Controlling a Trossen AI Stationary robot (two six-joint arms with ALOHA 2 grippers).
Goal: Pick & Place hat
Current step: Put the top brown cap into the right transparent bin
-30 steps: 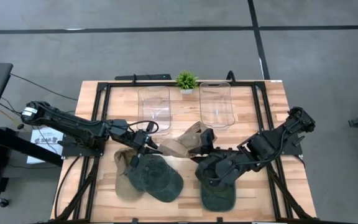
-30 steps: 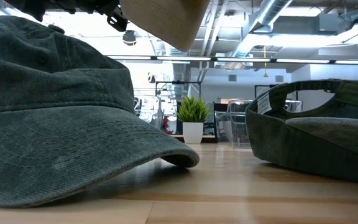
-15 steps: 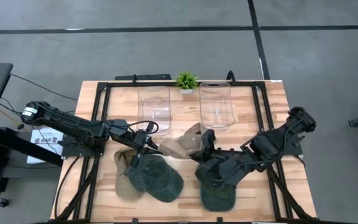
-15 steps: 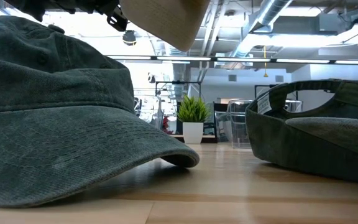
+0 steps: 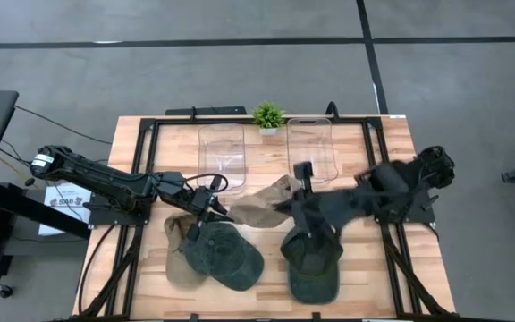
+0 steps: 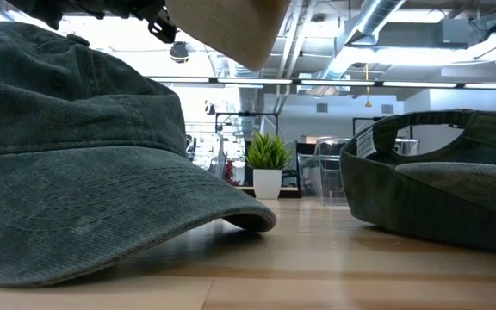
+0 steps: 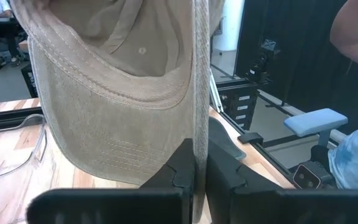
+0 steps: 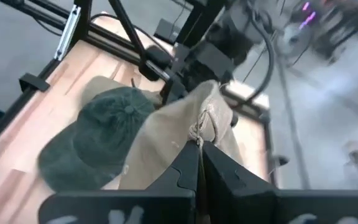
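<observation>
The wooden counter (image 5: 374, 152) holds two clear bins (image 5: 222, 154) at the back, with a small green plant (image 5: 267, 115) between them. A dark green hat (image 5: 224, 254) lies near the front beside another green hat (image 5: 312, 264) that lies upside down. The tan hat (image 5: 259, 206) is up off the counter in the middle, held from both sides. The left pincer (image 5: 216, 208) is closed tight on the tan hat's edge. The right pincer (image 5: 286, 204) is closed tight on its other side.
</observation>
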